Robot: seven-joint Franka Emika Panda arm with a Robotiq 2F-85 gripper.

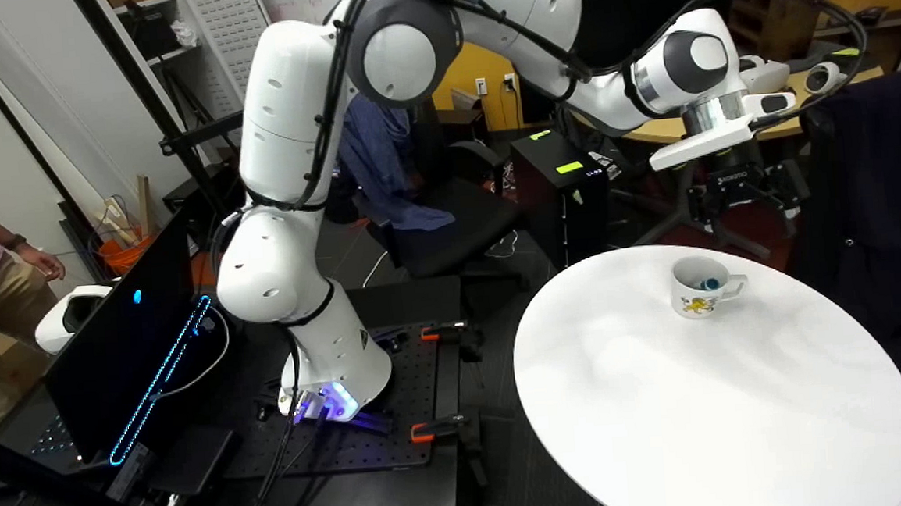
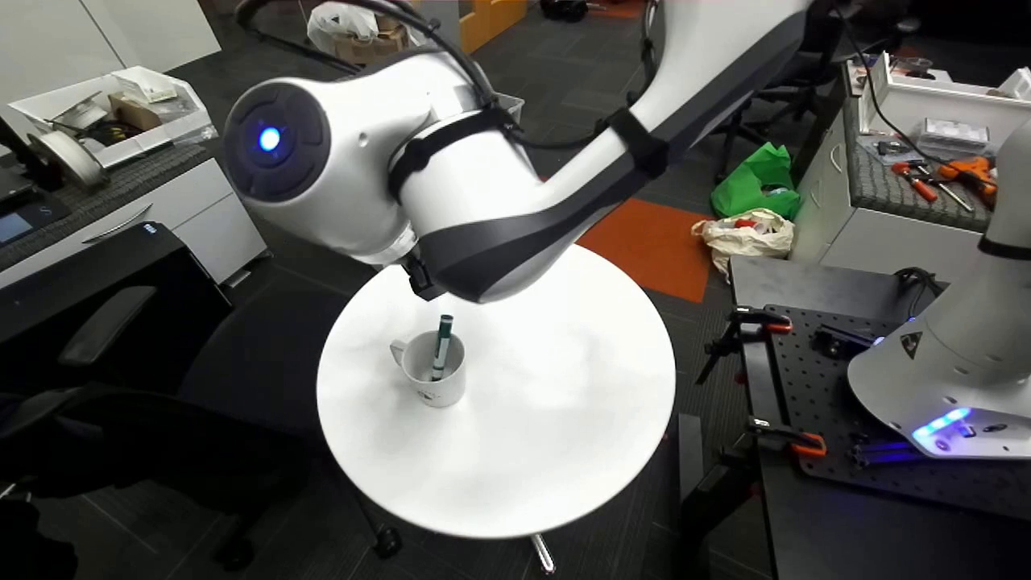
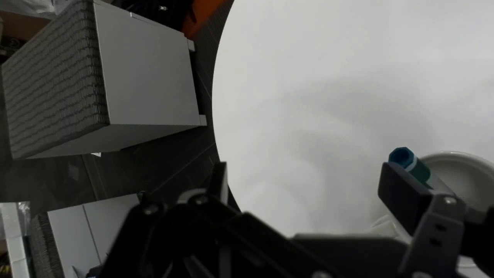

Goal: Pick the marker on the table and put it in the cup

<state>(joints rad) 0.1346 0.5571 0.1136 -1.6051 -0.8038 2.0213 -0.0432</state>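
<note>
While the gripper (image 1: 749, 215) hangs in an exterior view with its two fingers spread wide and nothing held, the marker (image 1: 708, 284) sits inside the cup (image 1: 685, 296), its blue end showing within the rim. The cup stands upright on the round white table (image 1: 710, 409), below the jaws in the picture and apart from them.

In an exterior view, the marker (image 2: 441, 346) leans slightly in the cup (image 2: 445, 393), its dark top above the rim; the arm (image 2: 499, 197) hides most of the gripper.

In the wrist view the jaws stand far apart, white table between them. The marker (image 3: 418, 170) pokes out just past the finger (image 3: 403, 195) at the picture's right, outside the gap; whether they touch, I cannot tell. That finger partly covers the cup (image 3: 459, 173).
</note>
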